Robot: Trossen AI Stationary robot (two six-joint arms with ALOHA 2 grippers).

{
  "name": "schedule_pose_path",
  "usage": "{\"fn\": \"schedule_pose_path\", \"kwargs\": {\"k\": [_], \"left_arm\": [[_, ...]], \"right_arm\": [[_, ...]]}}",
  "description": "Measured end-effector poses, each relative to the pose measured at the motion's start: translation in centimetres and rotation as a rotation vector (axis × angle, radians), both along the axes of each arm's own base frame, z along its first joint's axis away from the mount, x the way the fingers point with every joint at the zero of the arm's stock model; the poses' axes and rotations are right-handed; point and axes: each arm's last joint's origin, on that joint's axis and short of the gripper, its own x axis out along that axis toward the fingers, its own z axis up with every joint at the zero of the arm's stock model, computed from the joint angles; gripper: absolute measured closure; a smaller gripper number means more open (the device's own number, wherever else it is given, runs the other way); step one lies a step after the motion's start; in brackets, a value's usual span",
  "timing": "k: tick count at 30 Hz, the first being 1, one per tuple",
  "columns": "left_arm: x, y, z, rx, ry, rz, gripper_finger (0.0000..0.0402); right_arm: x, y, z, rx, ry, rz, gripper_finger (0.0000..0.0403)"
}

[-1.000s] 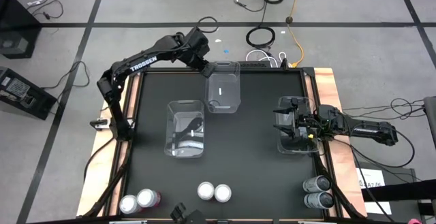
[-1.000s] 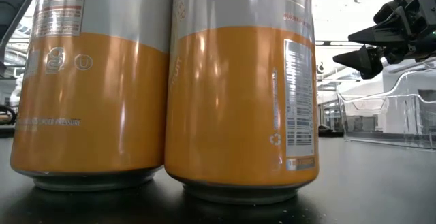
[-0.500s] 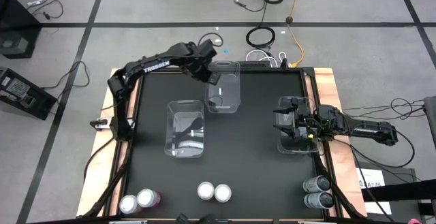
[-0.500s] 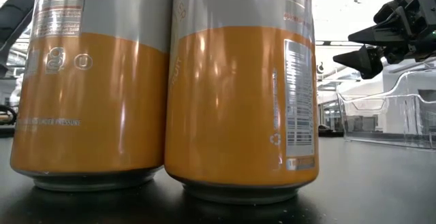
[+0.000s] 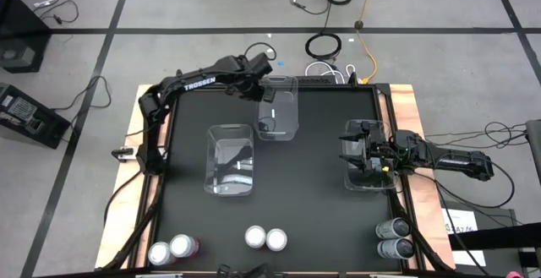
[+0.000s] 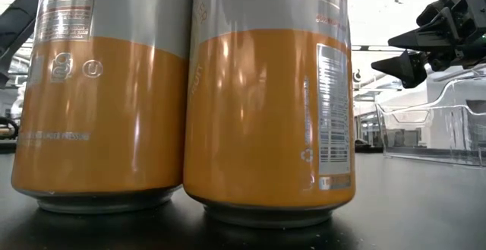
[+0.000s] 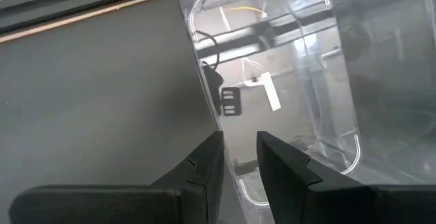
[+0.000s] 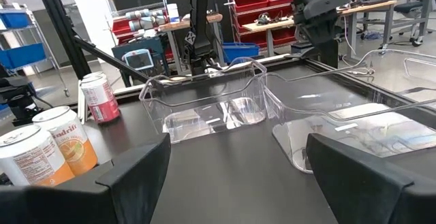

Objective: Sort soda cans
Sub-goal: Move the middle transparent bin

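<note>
Three clear bins (image 5: 230,160) clustered mid-tabletop (image 5: 313,193), cans lining the 6 o'clock edge (image 5: 265,238), open black lane between them, left gripper (image 5: 264,90) at 12 o'clock bin (image 5: 278,109)

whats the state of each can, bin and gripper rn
pink cans: upright, side by side, near table edge
orange cans: upright, side by side
grey cans: upright, paired
far bin: empty, wall under left gripper
middle bin: empty
right bin: empty, under right gripper
left gripper: part open above far bin
right gripper: open

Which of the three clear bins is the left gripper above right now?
The far bin near the table's back edge; the left gripper is part open above its wall. The middle bin stands free, and the right gripper hovers open over the right-side bin.
</note>
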Motion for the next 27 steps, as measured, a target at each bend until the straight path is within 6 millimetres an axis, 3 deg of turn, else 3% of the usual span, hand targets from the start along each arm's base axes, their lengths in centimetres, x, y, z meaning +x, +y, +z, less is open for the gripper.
{"fn": "schedule_pose_path", "kwargs": {"k": [14, 27], "left_arm": [[0.1, 0.2, 0.0, 0.055, 0.015, 0.003, 0.0304], [-0.2, 0.1, -2.6, 0.028, 0.024, 0.025, 0.0304]], "right_arm": [[0.0, 0.0, 0.0, 0.000, 0.000, 0.000, 0.0067], [0.0, 0.0, 0.0, 0.000, 0.000, 0.000, 0.0067]]}}
